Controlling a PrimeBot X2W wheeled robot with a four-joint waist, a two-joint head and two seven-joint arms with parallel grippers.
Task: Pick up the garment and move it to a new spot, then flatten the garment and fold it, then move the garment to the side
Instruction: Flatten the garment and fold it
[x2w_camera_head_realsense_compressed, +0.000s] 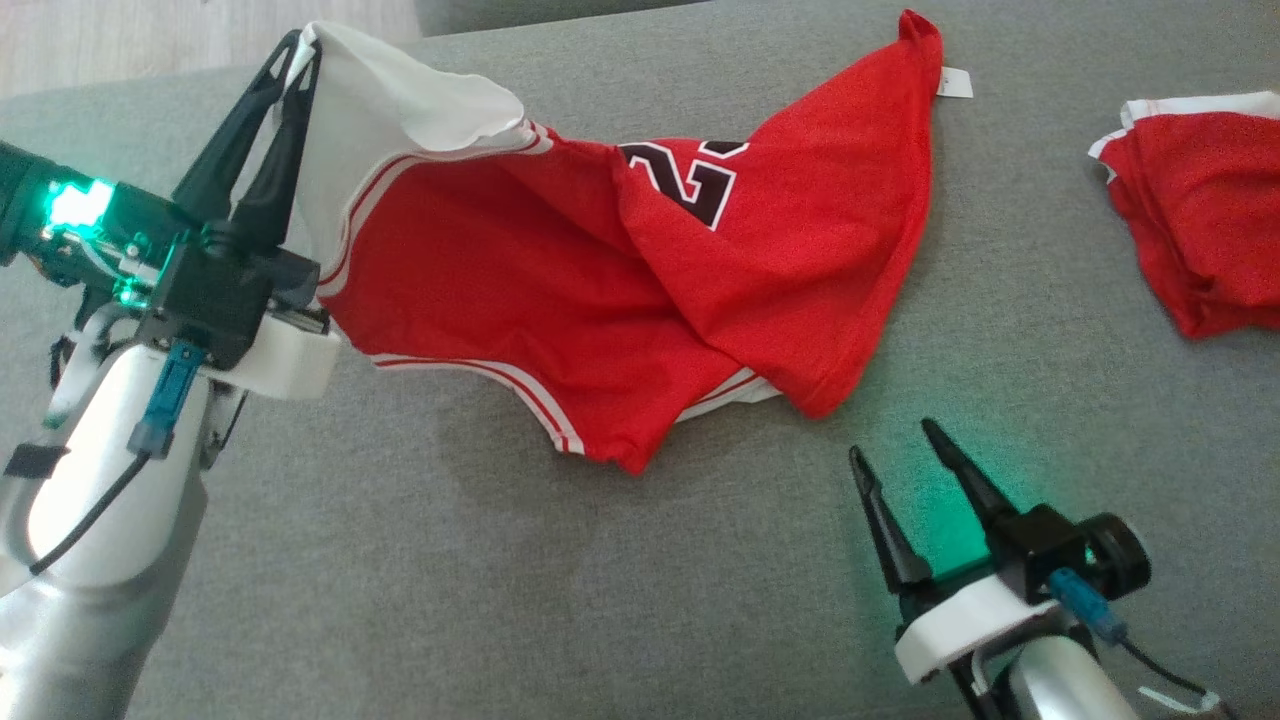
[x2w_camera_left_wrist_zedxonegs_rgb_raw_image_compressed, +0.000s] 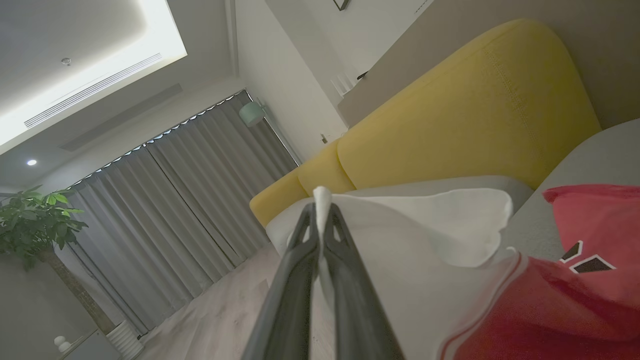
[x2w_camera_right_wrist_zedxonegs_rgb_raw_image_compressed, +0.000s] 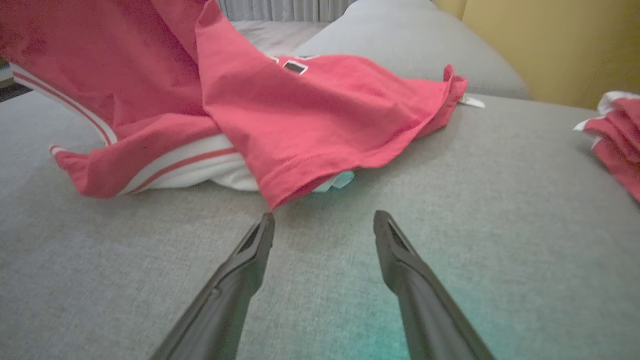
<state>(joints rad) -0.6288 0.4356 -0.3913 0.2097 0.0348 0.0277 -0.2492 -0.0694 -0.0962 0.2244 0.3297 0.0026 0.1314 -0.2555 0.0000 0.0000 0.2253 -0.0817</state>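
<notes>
Head view: the robot's left arm rises from the lower left, its pale forearm (x2w_camera_head_realsense_compressed: 110, 480) angled up and its left pincer (x2w_camera_head_realsense_compressed: 303, 50) pointing toward the top of the frame. The two dark fingers are pressed together on a white edge of the garment (x2w_camera_head_realsense_compressed: 520, 270). That corner of the red jersey, trimmed with white and red stripes, is lifted off the grey cushion (x2w_camera_head_realsense_compressed: 500, 560). The rest of the cloth slopes down to the right and lies rumpled across the middle of the cushion. One red flap is folded over part of a black-and-white number (x2w_camera_head_realsense_compressed: 690, 170), and a small white tag (x2w_camera_head_realsense_compressed: 955, 82) shows at the far upper corner.

The left wrist view shows the left pincer (x2w_camera_left_wrist_zedxonegs_rgb_raw_image_compressed: 320, 210) closed, with the white fabric caught between the tips. The garment (x2w_camera_left_wrist_zedxonegs_rgb_raw_image_compressed: 550, 310) falls away to the right in front of a yellow backrest (x2w_camera_left_wrist_zedxonegs_rgb_raw_image_compressed: 450, 115).

At the lower right of the head view, the right pincer (x2w_camera_head_realsense_compressed: 892, 440) sits low over the cushion with its fingers spread and nothing between them. It is near the jersey's lower hem but apart from it. The right wrist view shows the right pincer (x2w_camera_right_wrist_zedxonegs_rgb_raw_image_compressed: 325, 217) open just short of the garment (x2w_camera_right_wrist_zedxonegs_rgb_raw_image_compressed: 310, 110), whose nearest red corner is close to one fingertip. A second red garment (x2w_camera_head_realsense_compressed: 1200, 230) lies bunched at the far right edge of the cushion, well apart from the first.
</notes>
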